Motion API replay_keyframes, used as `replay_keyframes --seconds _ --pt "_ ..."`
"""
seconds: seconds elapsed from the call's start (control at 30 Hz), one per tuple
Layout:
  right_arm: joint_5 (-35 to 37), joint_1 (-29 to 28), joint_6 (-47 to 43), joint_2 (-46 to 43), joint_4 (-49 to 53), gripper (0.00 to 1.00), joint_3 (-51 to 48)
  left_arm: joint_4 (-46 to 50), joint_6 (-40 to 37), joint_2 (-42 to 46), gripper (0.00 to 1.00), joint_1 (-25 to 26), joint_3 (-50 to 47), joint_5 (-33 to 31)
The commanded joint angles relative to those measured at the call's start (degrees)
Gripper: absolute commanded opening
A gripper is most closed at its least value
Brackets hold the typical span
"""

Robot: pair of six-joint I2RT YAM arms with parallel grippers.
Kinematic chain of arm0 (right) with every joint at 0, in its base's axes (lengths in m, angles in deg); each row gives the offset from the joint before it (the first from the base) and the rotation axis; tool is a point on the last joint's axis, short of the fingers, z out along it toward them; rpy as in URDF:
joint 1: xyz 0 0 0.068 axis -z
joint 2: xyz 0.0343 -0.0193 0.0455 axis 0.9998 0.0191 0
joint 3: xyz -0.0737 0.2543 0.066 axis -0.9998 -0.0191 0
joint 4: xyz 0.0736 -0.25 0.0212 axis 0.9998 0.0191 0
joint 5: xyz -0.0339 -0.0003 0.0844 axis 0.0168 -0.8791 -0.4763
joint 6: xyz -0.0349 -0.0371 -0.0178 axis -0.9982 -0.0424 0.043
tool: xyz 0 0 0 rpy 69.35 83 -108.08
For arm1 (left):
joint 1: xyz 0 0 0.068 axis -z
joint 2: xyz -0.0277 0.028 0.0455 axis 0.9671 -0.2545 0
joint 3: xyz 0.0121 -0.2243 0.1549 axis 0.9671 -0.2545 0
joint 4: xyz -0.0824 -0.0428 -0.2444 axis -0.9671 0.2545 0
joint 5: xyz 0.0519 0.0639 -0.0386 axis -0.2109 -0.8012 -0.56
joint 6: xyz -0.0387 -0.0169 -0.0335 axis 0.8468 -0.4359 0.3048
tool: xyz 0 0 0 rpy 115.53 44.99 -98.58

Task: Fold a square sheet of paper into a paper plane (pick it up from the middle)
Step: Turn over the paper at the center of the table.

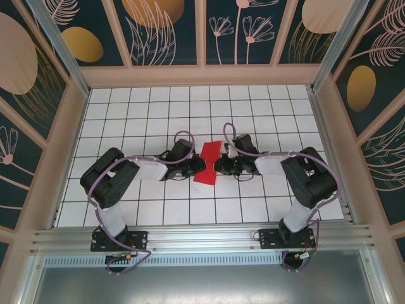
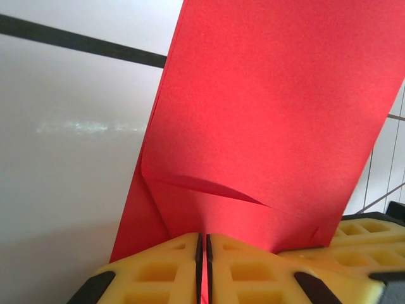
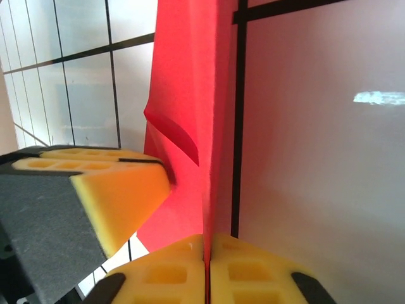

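Observation:
The red square sheet of paper hangs folded between my two grippers at the middle of the white grid table. My left gripper is shut on its left edge; in the left wrist view the sheet rises from between the yellow fingers with a curled flap in the middle. My right gripper is shut on the opposite edge; the right wrist view looks along the sheet almost edge-on, pinched between the yellow fingers. The left gripper's finger shows there at the left, touching the sheet.
The white tiled table spreads all around the paper. Wooden frame walls enclose the table at the back and both sides. Both arm bases sit on the metal rail at the near edge.

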Motion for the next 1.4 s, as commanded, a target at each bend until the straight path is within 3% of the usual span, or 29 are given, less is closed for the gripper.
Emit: replay_keyframes --seconds 0.0,0.1,0.2,0.33,0.47,0.53,0.6,0.8,1.0,1.07,1.17,1.37 --pt "-0.5 -0.3 -2.3 -3.4 2.7 0.04 1.3 -1.8 0.8 6.4 0.13 0.0 -1.7 -2.6" --pt "3.7 -0.2 -4.9 -7.0 10.7 0.03 3.8 -0.7 1.1 11.6 0.13 0.0 -3.3 -7.0" --pt "12.4 -0.3 -8.4 -11.3 22.6 0.03 8.4 1.0 0.6 16.3 0.14 -0.1 -4.7 -11.7" --pt "32.5 -2.0 -11.5 -14.5 40.9 0.03 16.5 4.5 -0.1 22.9 0.15 0.0 -7.1 -20.1" --pt "57.3 -7.3 -9.7 -10.2 58.8 0.00 25.5 6.4 0.3 30.1 0.16 -0.2 -10.8 -28.8" --pt "64.9 -10.4 -7.8 -6.4 64.6 0.02 29.3 6.8 0.6 33.2 0.16 -0.2 -13.0 -32.2" --pt "67.6 -13.0 -7.7 -1.9 67.3 0.01 32.1 7.3 1.5 36.2 0.16 -0.2 -14.9 -35.1" --pt "66.5 -20.6 -6.2 14.9 70.0 0.05 41.7 11.6 4.9 44.2 0.16 -0.5 -18.6 -42.2" --pt "51.3 -24.0 -6.4 25.2 62.2 0.13 49.1 15.1 6.6 52.4 0.16 -0.6 -22.2 -45.6" --pt "45.7 -23.8 -6.4 25.4 58.7 0.17 48.7 16.6 6.3 53.9 0.16 -0.7 -22.3 -45.6" --pt "40.5 -23.1 -7.0 21.5 53.2 0.39 46.1 16.9 5.0 54.5 0.17 -0.7 -22.3 -44.8" --pt "28.8 -17.3 -7.5 4.5 37.8 0.43 32.2 8.3 0.5 49.7 0.20 -0.8 -21.9 -36.0"
